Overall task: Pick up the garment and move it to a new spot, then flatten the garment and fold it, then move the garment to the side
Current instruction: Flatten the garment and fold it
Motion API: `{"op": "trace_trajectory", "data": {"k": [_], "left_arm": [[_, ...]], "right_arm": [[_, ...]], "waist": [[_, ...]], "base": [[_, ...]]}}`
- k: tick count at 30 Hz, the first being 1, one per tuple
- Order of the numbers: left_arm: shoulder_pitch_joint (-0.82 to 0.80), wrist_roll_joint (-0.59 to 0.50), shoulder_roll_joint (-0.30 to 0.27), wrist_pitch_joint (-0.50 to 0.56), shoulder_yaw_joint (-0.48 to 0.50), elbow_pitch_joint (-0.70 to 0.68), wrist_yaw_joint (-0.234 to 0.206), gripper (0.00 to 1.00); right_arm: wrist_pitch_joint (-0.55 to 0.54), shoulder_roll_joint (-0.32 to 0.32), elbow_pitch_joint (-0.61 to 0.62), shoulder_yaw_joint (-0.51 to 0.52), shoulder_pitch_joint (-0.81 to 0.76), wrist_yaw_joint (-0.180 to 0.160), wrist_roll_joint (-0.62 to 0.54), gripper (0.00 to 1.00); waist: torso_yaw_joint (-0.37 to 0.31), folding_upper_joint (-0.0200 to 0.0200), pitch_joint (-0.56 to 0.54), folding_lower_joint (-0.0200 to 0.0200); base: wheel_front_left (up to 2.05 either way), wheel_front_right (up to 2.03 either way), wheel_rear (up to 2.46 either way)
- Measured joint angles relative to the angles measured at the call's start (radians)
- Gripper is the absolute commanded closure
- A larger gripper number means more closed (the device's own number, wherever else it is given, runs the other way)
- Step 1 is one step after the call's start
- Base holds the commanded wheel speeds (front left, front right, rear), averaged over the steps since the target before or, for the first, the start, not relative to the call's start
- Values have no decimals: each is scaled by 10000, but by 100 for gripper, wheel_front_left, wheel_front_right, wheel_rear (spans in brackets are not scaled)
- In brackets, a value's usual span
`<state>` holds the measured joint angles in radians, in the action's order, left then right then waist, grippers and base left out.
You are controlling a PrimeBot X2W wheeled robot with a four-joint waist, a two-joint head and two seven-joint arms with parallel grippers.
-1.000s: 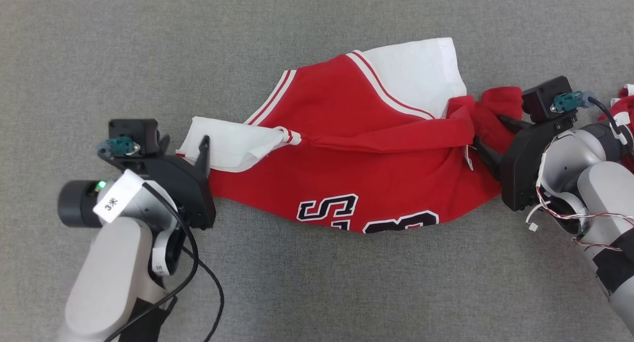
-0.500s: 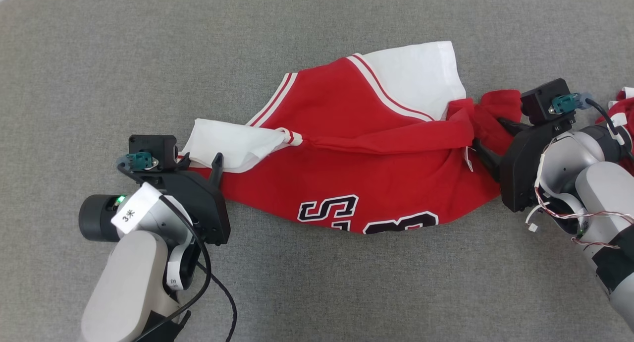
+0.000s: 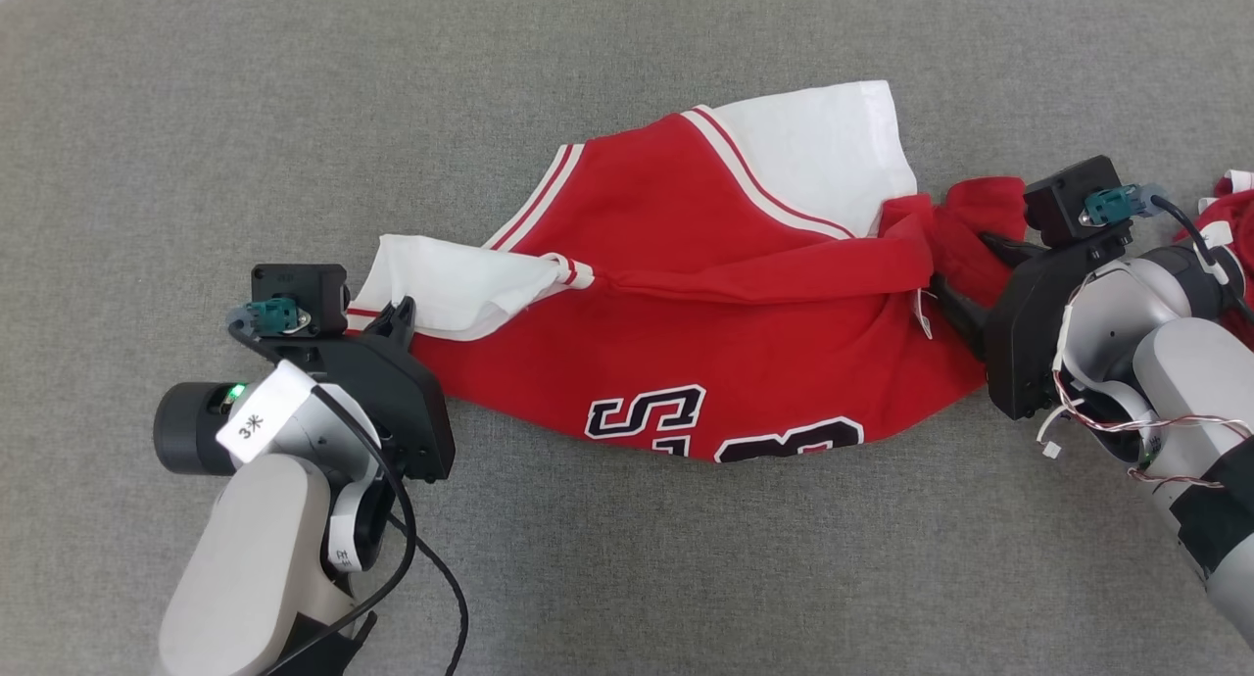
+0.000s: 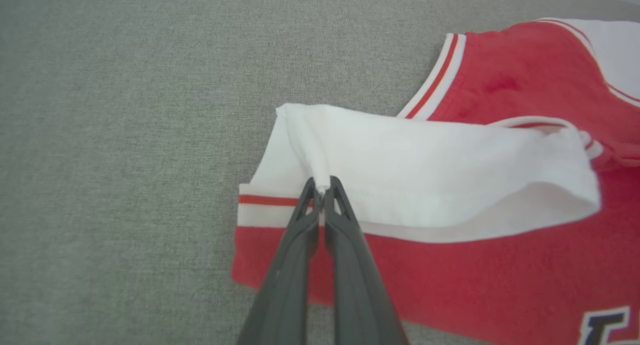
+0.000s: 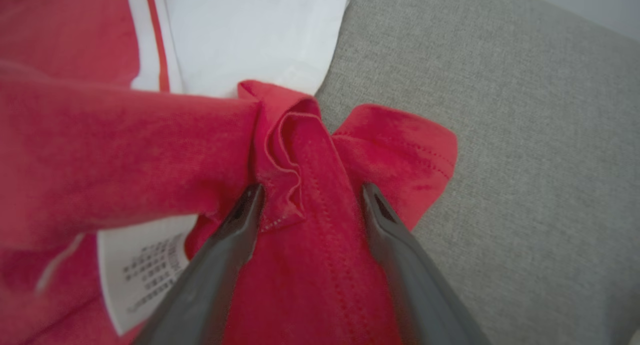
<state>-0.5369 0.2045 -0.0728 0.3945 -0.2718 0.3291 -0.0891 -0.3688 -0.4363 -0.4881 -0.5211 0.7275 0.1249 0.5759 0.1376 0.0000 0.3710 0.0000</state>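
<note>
The garment is a red jersey with white sleeves, striped trim and black-and-white lettering, lying crumpled across the grey surface. My left gripper is at its left end, shut on the hem of the white sleeve; in the left wrist view the gripper pinches a small ridge of white cloth. At the garment's right end my right gripper stands open. Its two fingers straddle a bunched red fold without closing on it.
A grey fabric surface lies under everything, with free room in front and behind the garment. Another red-and-white cloth peeks in at the right edge. A white care label hangs by the right gripper's left finger.
My left gripper slid right onto the white sleeve's hem, then closed on it. The right gripper has stayed open around the red fold.
</note>
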Motion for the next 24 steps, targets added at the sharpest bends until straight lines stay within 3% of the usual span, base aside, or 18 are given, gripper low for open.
{"op": "trace_trajectory", "data": {"k": [9,13,24], "left_arm": [[-12,0,54,-4,-69,-104,-2,100],[-12,25,56,-6,-40,-10,-2,100],[-3,90,25,-92,13,169,-2,100]], "right_arm": [[86,-79,2,-324,135,-4,184,0],[79,-178,35,-594,274,-42,-535,0],[98,-370,550,-654,384,-556,-940,0]], "waist": [[87,0,87,0],[123,0,76,0],[-142,0,-392,0]], "base": [[0,0,0],[0,0,0],[0,0,0]]}}
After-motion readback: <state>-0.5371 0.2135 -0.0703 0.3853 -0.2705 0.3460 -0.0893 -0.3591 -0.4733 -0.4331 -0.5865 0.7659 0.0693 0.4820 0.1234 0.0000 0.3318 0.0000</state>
